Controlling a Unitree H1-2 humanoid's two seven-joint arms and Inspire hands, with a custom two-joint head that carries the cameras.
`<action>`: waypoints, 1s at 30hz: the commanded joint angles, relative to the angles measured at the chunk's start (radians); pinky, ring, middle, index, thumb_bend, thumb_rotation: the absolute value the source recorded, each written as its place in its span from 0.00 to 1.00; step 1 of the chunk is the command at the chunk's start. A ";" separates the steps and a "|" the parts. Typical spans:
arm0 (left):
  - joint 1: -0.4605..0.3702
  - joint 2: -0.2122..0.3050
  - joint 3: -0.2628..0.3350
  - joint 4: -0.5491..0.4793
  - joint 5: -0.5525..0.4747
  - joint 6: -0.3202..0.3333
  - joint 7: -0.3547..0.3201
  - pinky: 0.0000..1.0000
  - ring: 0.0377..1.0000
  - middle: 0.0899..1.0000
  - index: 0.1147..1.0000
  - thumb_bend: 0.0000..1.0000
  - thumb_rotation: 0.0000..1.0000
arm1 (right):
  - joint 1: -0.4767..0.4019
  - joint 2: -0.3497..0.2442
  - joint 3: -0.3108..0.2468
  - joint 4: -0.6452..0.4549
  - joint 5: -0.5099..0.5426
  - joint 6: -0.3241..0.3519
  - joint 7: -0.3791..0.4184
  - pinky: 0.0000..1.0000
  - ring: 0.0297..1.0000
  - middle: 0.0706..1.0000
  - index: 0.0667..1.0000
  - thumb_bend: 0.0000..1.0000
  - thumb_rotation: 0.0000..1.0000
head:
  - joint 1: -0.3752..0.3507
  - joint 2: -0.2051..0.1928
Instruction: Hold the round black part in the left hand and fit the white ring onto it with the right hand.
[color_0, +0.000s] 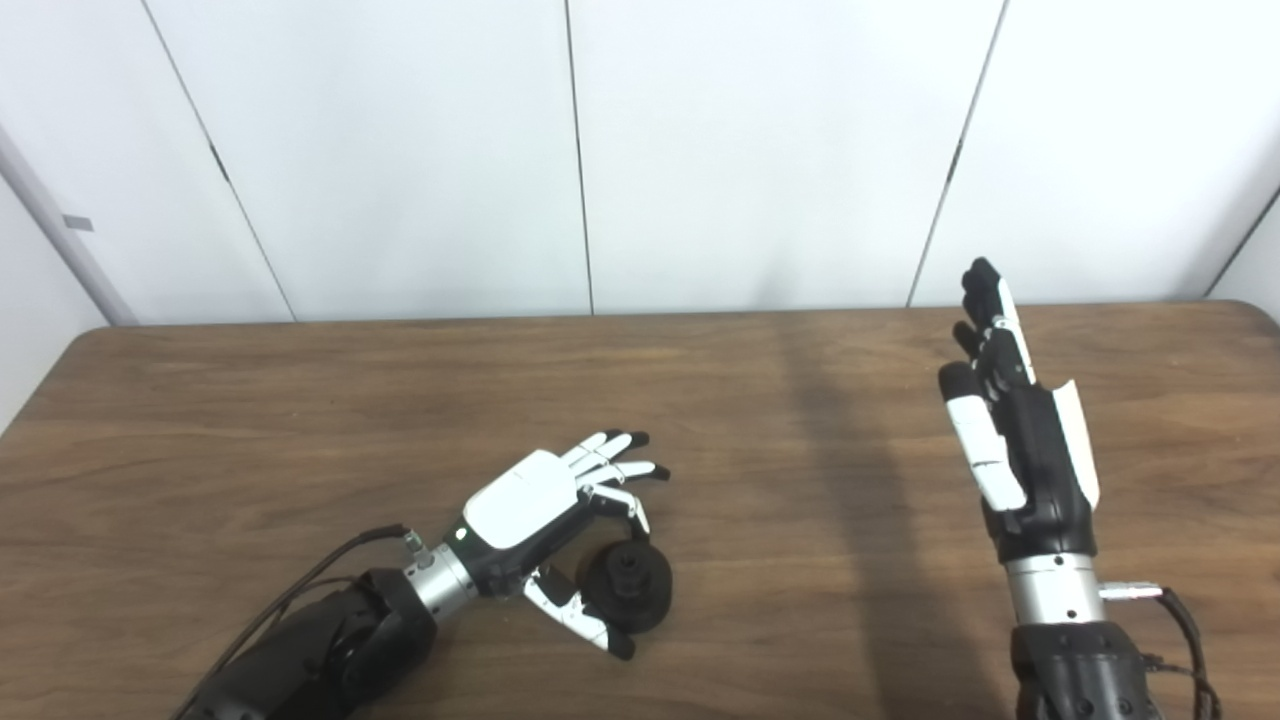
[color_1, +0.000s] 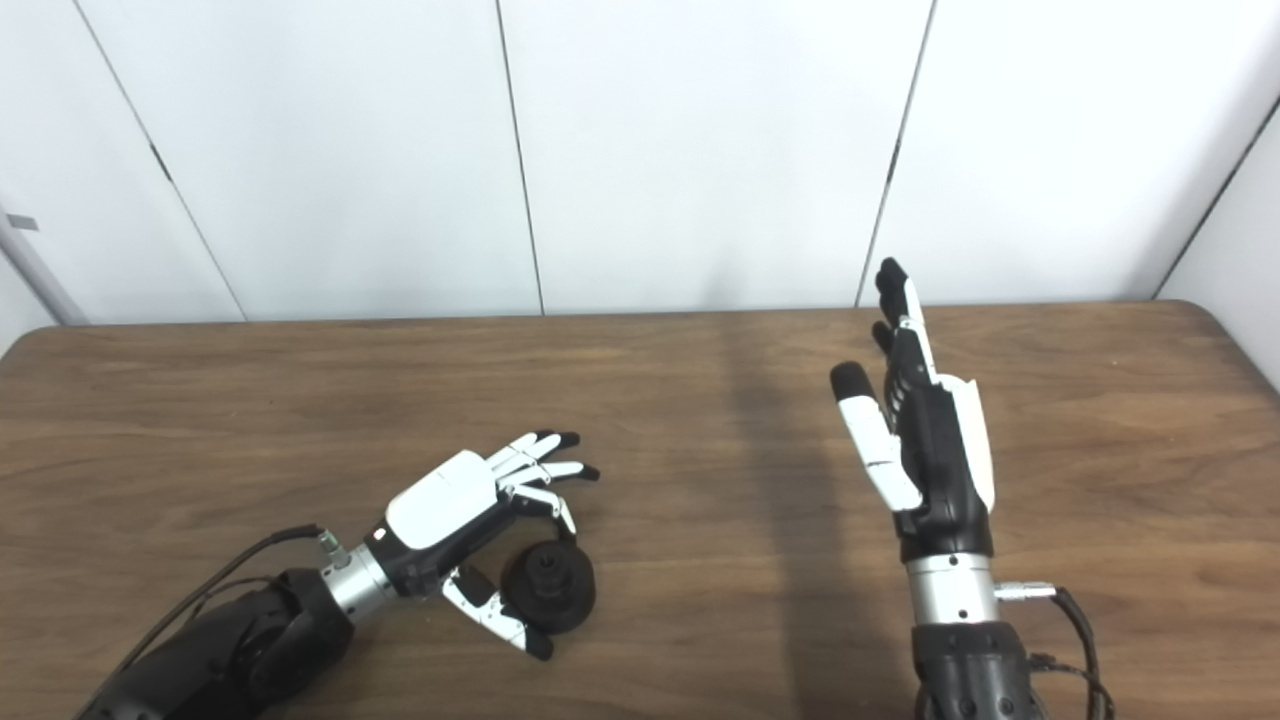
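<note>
Thumb and index finger of left hand (color_0: 520, 515) around round black part (color_0: 628, 588)

I'm looking down at a brown wooden table (color_0: 300, 420) with a plain wood-grain top and rounded far corners, running right up to the white wall panels behind it. One thing lies on it: the round black part (color_0: 630, 588), sitting flat near my edge of the table, left of centre, its raised hub pointing up. A broad soft shadow crosses the top from the far edge toward me, right of centre. The grain runs side to side, darker in streaks toward the left end.
</note>
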 joint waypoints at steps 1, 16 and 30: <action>-0.008 0.035 -0.038 0.056 0.057 0.015 -0.014 1.00 1.00 0.88 0.41 0.52 0.06 | -0.033 -0.008 -0.010 -0.048 -0.012 -0.020 -0.011 0.96 0.99 0.98 0.98 0.43 0.88 | -0.002 0.000; -0.029 0.021 -0.100 0.089 0.036 0.015 0.033 1.00 1.00 0.87 0.41 0.53 0.06 | -0.116 -0.106 -0.060 -0.120 -0.115 0.162 0.008 0.84 0.94 0.95 0.95 0.47 0.60 | -0.056 -0.011; -0.014 0.007 -0.089 0.074 0.018 0.015 0.018 1.00 1.00 0.88 0.41 0.53 0.06 | -0.244 -0.314 -0.177 0.010 -0.050 0.253 0.057 0.84 0.91 0.90 0.86 0.59 0.27 | -0.085 -0.018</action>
